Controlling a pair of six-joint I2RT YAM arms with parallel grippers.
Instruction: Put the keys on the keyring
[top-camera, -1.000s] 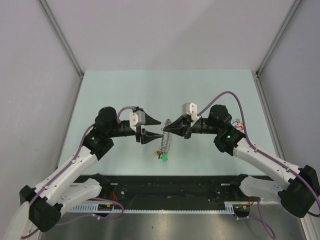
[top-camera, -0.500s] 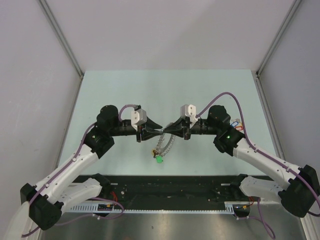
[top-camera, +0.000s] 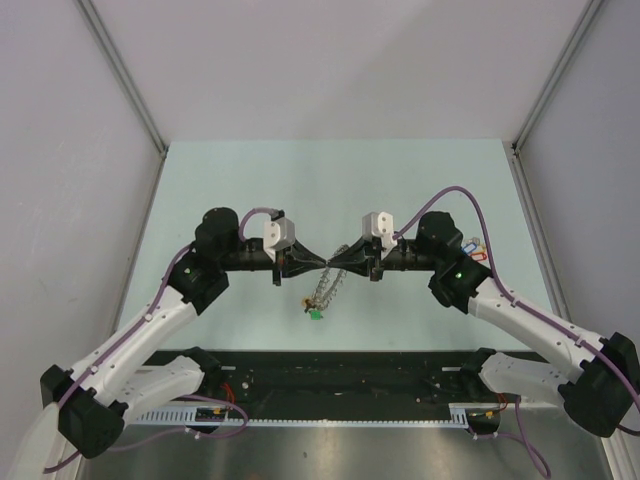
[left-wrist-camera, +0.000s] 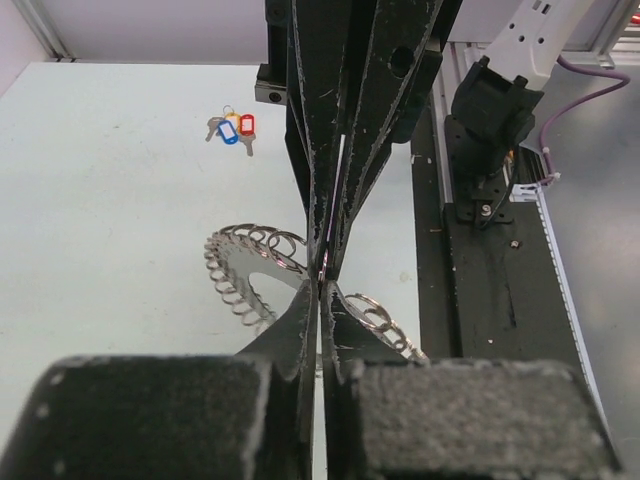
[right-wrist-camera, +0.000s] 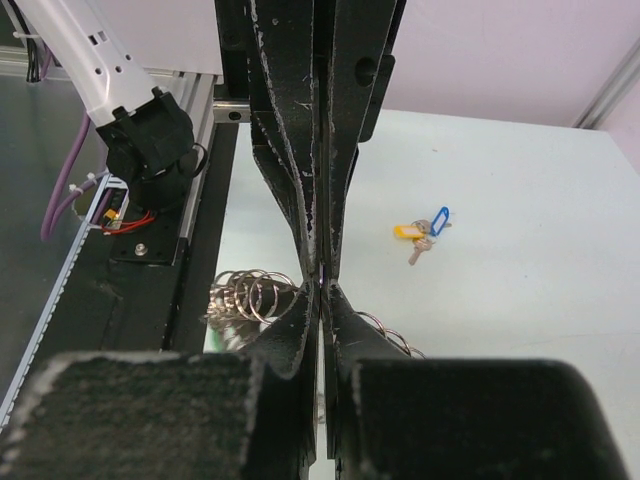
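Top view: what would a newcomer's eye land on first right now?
The left gripper and right gripper meet tip to tip at the centre, both shut on the keyring, which hangs slack below them. A green key dangles at its lowest end. A bunch of loose keys lies on the table, far right.

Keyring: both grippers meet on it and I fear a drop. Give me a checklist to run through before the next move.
1. The right gripper shut on the keyring: ok.
2. The left gripper shut on it too: ok, loops show on either side of its tips.
3. The green key hanging from the ring's low end: ok.
4. Ring clear of the table: ok.
5. The other keys threaded on: not ok, they lie bunched on the table, apart from the ring.
6. Ring's opening found: cannot tell.
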